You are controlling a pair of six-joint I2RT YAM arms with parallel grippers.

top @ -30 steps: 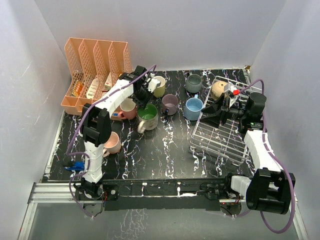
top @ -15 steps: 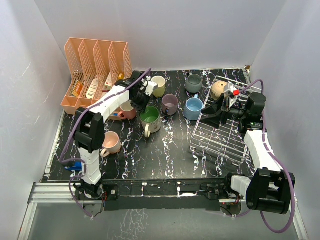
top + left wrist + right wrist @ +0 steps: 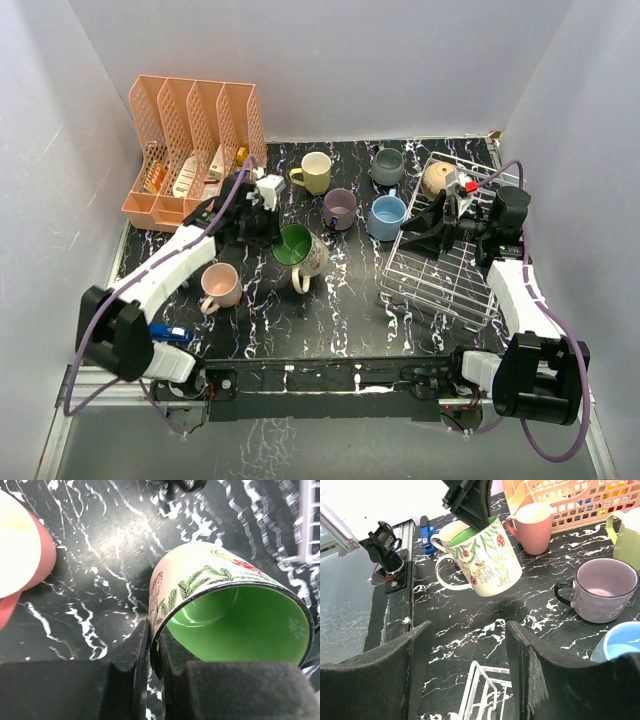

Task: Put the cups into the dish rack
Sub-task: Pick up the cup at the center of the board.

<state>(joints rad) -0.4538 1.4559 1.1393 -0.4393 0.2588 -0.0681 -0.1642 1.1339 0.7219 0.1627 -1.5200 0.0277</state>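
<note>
**Desk:** What have your left fingers got?

**Me:** They're clamped on the rim of the cream mug, one finger outside the wall and one inside against the green lining. From the right wrist view the mug hangs tilted below them, handle towards the arm bases, and its base looks clear of the counter.

**Desk:** And the right fingers?

**Me:** I've got them apart with nothing between them. They hover over the left edge of the dish rack and point at the held mug, which is well apart from them.

**Desk:** What else is nearby?

**Me:** A tan mug sits in the rack's far corner, behind my right fingers. The light blue mug stands just outside the rack near those fingers, with the mauve mug between it and the left fingers. A pink mug stands on the near side of the left fingers.
</note>
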